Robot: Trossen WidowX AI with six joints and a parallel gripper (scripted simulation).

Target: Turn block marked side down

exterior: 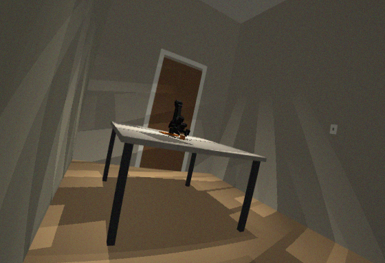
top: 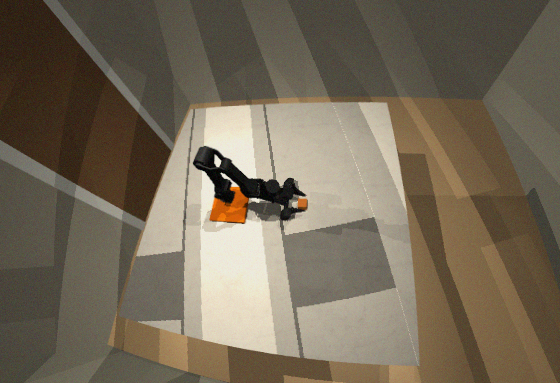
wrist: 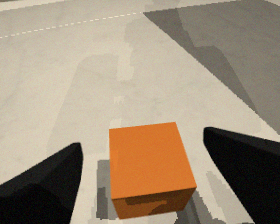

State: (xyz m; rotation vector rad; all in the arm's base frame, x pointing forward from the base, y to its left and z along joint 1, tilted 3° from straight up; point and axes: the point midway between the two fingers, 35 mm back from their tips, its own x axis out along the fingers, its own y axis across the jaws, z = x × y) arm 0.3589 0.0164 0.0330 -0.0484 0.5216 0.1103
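Observation:
The small orange block [top: 302, 205] [exterior: 182, 136] [wrist: 151, 159] appears to rest flat on the pale table [top: 240, 283] [wrist: 41, 90]. Its upper face shows plain orange in the wrist view, and its near side is in darker shade. No mark is visible on these faces; the underside and far sides are hidden. My black gripper [top: 299, 203] [wrist: 143, 137] is open. Its fingers stand on either side of the block, with a visible gap at each side in the wrist view.
An orange square plate [top: 229, 212] lies at the arm's base. The arm reaches from it toward the block. The table's right edge lies beyond the block in the top view. Shadows and darker patches cross the tabletop.

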